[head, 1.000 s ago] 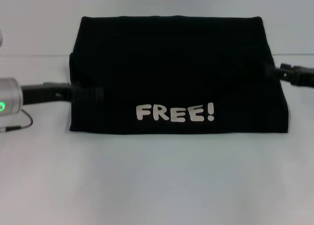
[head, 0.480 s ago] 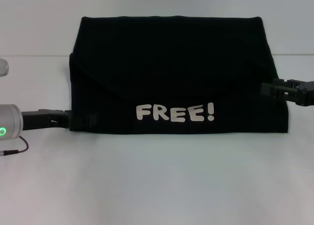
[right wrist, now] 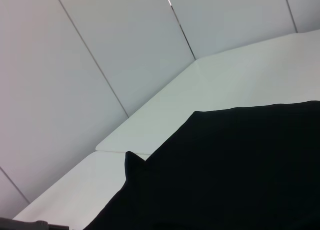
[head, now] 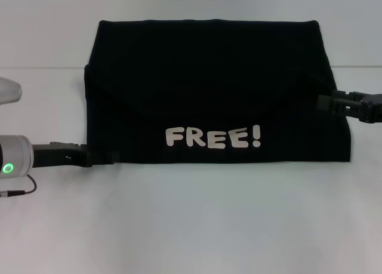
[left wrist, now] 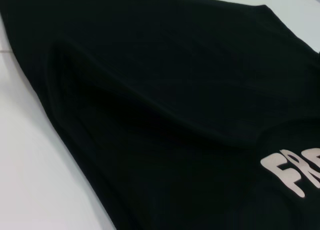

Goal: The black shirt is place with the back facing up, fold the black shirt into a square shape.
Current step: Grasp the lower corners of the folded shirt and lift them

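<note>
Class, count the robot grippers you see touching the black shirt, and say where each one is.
1. The left gripper is at the near-left corner of the black shirt; the right gripper is at its right edge. The right gripper's tip is held well above the fabric.

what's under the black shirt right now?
Only the white table shows around the black shirt. The left gripper and right gripper reach over its side edges; anything beneath the fabric is covered.

Black shirt [right wrist: 235,175] on white table [right wrist: 240,79]
</note>
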Tool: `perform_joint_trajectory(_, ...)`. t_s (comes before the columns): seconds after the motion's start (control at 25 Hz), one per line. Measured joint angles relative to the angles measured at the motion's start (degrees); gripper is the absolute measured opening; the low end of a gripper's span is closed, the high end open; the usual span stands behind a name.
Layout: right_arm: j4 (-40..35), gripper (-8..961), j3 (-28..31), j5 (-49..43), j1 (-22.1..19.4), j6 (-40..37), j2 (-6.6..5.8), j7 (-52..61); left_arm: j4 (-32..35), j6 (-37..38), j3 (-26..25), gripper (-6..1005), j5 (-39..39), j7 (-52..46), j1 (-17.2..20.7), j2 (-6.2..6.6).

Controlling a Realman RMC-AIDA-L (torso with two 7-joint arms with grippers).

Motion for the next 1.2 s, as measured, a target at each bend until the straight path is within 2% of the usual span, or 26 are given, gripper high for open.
perform_joint_trajectory(0.52, 0.00, 687, 0.14, 0.08, -0.52, 0.07, 0.00, 0.03, 0.15, -1.23, 1.07, 762, 1.19, 0.32, -0.11, -0.12)
perform_joint_trajectory(0.8, 0.00, 684, -0.32, -1.46, -0.95, 1.61, -0.56, 1.32, 0.21, -1.22, 1.18, 463, 1.26, 0.62, -0.36, 0.00)
perform_joint_trajectory(1.0, -0.40, 681, -0.39, -7.25, -0.98, 5.94, -1.35, 6.50, 0.34, -0.98, 1.22, 257, 1.26, 0.62, -0.57, 0.12)
perform_joint_trajectory(1.16, -0.80, 679, -0.43, -11.91, -0.64, 8.40, -1.39, 10.46, 0.38, -0.66, 1.22, 75, 1.26, 0.62, -0.73, 0.21)
perform_joint_trajectory(1.2, -0.90, 678, -0.43, -12.90, -0.53, 9.06, -1.40, 11.43, 0.39, -0.62, 1.22, 61, 1.26, 0.62, -0.75, 0.22)
